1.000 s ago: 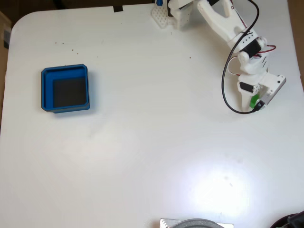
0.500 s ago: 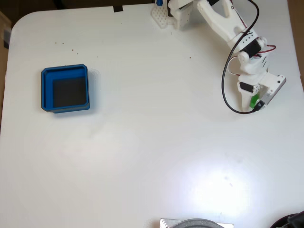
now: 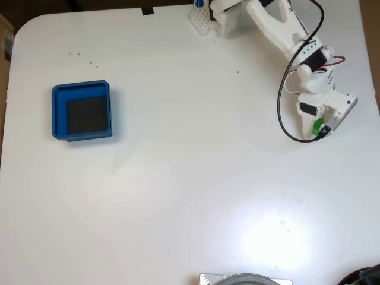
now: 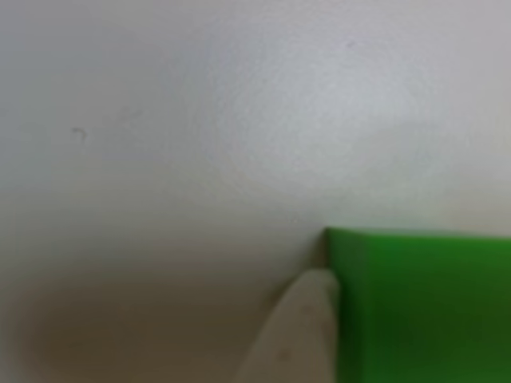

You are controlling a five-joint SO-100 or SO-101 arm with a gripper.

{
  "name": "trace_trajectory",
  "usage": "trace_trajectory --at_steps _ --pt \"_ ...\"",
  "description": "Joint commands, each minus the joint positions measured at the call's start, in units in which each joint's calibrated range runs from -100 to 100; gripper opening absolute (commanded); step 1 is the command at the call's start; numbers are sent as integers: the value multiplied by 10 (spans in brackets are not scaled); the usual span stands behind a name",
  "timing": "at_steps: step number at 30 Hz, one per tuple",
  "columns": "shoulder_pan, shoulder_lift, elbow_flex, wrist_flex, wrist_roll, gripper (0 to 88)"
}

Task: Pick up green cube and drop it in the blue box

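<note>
Here, in the fixed view, the gripper (image 3: 318, 127) was seen low over the white table (image 3: 190, 178) near its right edge, with the green cube (image 3: 318, 126) partly hidden under it. In the other view, one pale fingertip (image 4: 299, 331) was pressed against the cube's (image 4: 423, 307) left face; whether the jaws were closed on it could not be told. The blue box (image 3: 57, 113) was placed far left, well apart.
</note>
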Motion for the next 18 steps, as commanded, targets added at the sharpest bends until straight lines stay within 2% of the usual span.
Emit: trace_trajectory --at_steps 1,6,14,18 --pt "2 -15 -35 -9 0 91" --pt "3 -16 -35 -9 0 18" --pt "3 -46 -34 -2 0 16" --pt "4 -94 -35 56 0 16"
